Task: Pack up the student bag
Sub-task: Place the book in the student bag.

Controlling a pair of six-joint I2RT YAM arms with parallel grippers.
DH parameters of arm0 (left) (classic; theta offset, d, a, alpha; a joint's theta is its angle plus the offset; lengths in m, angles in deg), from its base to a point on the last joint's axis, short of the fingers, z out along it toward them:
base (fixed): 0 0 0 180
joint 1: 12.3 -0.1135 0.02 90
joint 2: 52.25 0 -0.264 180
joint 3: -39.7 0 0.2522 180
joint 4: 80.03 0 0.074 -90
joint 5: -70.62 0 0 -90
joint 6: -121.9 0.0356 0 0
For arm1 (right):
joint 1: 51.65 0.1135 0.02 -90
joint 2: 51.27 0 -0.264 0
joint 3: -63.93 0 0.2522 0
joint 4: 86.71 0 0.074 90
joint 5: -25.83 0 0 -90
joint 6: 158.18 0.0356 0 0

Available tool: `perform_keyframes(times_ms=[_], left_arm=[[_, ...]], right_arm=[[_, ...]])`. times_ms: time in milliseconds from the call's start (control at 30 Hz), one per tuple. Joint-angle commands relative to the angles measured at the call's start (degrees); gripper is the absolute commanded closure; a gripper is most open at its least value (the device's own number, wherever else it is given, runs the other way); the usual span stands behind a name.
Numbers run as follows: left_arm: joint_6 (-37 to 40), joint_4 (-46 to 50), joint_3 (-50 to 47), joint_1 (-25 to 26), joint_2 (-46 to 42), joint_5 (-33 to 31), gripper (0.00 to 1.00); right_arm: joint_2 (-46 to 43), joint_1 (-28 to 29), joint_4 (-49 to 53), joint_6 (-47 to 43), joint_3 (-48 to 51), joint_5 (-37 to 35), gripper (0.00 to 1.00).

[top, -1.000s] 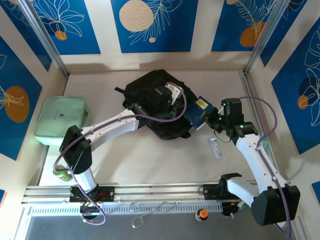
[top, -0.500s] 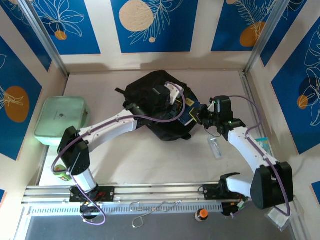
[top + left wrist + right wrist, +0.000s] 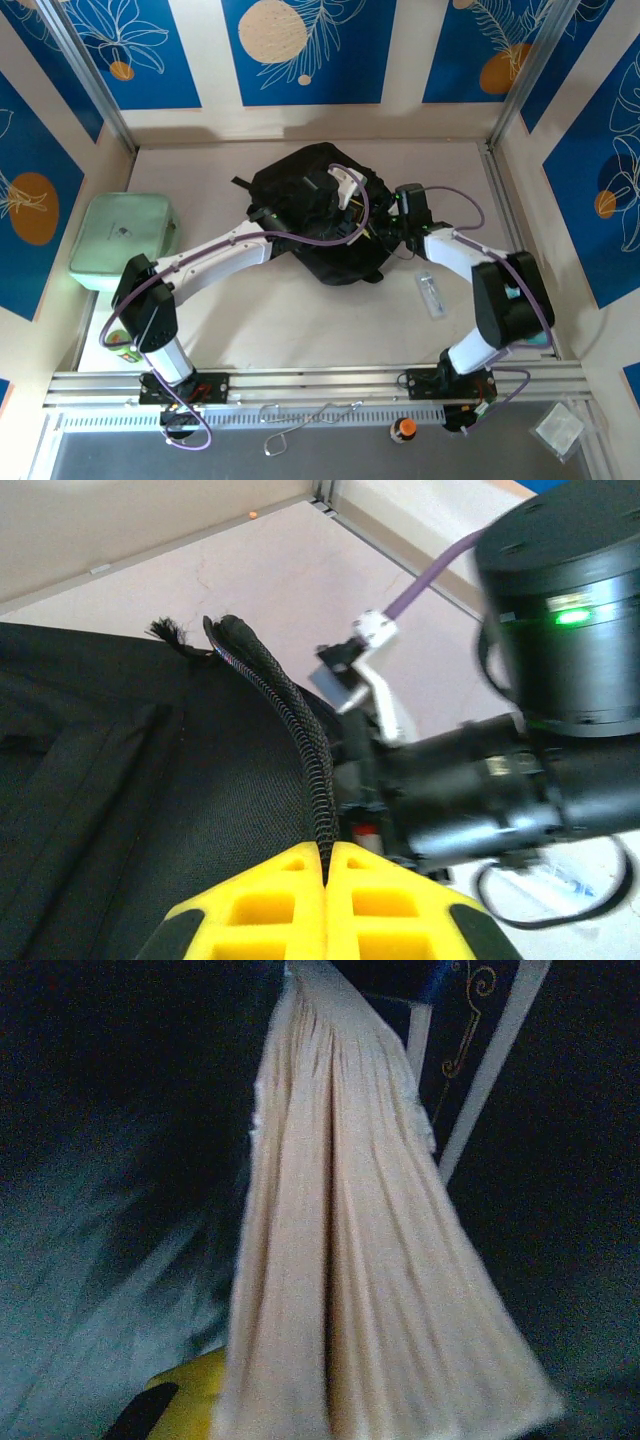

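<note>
Mint-green rectangular zip case sits at the left, well apart from the large black soft fabric backpack lying mid-table. We see the left gripper clenched on the backpack's black braided edge. Just right of it, the right gripper sits at the backpack's opening, grasping a blue-covered book, cream page edges toward us.

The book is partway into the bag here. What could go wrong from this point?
1. The left gripper pinches only the thin braided rim of the student bag. It may slip and let the opening close.
2. The book in the right gripper shows splayed pages, which could catch or crumple on the fabric.
</note>
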Motion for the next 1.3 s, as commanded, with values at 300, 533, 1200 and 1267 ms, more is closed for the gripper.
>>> perform_keyframes(times_ms=[300, 533, 1200, 1267], left_arm=[[-1.38, -3.38, 0.16, -0.03, -2.98, 1.67, 1.00], [-1.38, -3.75, -0.28, -0.07, -2.93, 1.45, 1.00], [-2.01, -2.49, -0.48, -0.42, -3.11, 1.98, 1.00], [-2.20, -2.27, -0.54, -0.38, -2.96, 1.55, 1.00]], right_arm=[[16.11, 1.60, -10.08, 9.35, -7.33, 1.30, 0.77], [8.33, 1.64, -2.13, 6.09, -1.72, -1.69, 0.57], [16.10, 2.58, -2.23, 2.30, -10.38, -1.05, 0.89], [14.49, 2.58, -2.83, 2.25, -8.88, -1.33, 0.88]])
